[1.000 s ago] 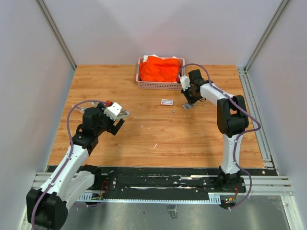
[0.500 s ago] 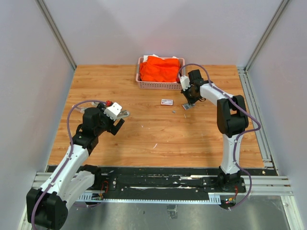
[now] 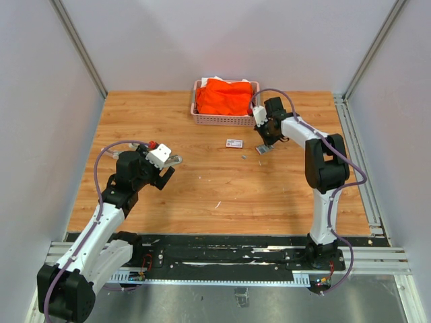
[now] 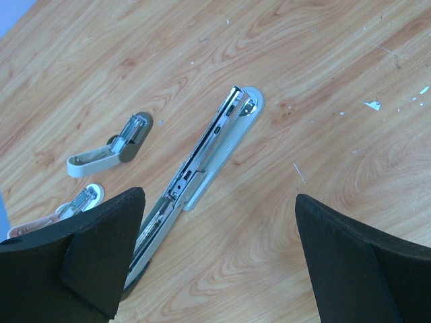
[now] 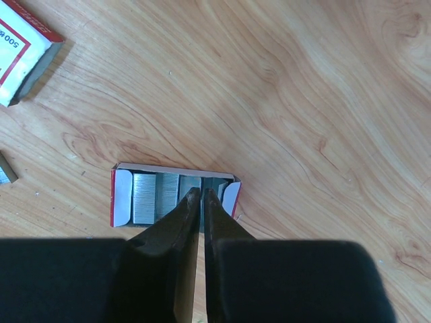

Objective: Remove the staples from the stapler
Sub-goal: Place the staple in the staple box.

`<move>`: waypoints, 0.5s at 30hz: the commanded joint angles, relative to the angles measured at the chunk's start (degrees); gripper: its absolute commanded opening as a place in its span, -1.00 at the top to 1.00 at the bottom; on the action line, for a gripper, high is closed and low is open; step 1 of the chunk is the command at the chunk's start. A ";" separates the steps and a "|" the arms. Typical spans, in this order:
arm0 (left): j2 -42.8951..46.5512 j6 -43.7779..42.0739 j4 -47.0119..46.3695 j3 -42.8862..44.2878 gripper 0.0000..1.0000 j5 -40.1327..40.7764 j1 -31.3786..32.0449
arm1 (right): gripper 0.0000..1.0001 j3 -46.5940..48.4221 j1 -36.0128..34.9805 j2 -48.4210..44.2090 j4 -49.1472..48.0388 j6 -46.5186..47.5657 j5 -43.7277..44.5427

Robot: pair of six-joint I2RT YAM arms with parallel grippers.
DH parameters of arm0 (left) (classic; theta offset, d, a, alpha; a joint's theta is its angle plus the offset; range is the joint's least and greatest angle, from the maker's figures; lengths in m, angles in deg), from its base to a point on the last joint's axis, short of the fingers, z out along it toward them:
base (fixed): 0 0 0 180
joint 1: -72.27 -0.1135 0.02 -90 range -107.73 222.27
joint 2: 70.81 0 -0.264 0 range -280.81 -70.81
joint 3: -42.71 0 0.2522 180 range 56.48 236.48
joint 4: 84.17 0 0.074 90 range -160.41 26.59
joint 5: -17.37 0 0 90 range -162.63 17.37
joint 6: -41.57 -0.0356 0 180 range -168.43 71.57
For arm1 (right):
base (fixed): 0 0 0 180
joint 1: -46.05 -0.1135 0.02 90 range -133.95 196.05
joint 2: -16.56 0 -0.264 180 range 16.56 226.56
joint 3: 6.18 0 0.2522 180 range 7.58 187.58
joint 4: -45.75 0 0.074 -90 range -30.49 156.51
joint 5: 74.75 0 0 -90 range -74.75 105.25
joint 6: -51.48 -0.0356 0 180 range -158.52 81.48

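The stapler [image 4: 202, 168] lies opened out flat on the wood, a long silver-grey bar with its metal channel facing up. My left gripper [image 4: 219, 269] hovers over its near end, open wide, with nothing between its fingers. From above, the left gripper [image 3: 170, 169] is at the table's left and the stapler [image 3: 176, 160] just beyond it. Silvery staples [image 5: 145, 197] lie in strips inside a small open cardboard box [image 5: 121, 195]. My right gripper [image 5: 202, 195] is shut, its tips pressed down among those strips. Whether a strip is pinched between them is hidden.
Two smaller staplers [image 4: 111, 145] [image 4: 77, 204] lie left of the open one. A white box with a red label [image 5: 20, 33] [image 3: 234, 142] and a loose staple strip [image 5: 5, 171] lie near the right gripper. A pink basket of orange cloth [image 3: 225, 101] stands at the back.
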 commanded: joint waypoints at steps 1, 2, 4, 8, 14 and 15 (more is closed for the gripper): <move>0.10 -0.49 -1.67 -0.61 -0.96 0.00 0.06 | 0.85 1.40 -0.90 -3.12 0.85 -0.28 0.17; 0.09 -0.49 -1.67 -0.72 -0.96 0.00 0.02 | 0.85 1.36 -0.90 -3.28 0.90 -0.19 0.22; 0.11 -0.49 -1.67 -0.65 -0.96 0.00 0.05 | 0.85 1.42 -0.84 -3.61 0.95 0.04 0.31; 0.11 -0.49 -1.58 -0.65 -0.96 0.01 0.06 | 0.85 1.35 -0.85 -4.37 0.94 0.42 1.34; 0.27 -0.49 -1.57 -0.64 -0.96 0.01 0.05 | 0.71 1.38 -0.93 -3.17 0.94 1.65 5.54; 0.29 -0.51 -1.58 -0.62 -0.96 0.00 0.05 | 0.70 1.41 -0.85 -2.78 0.94 1.92 6.19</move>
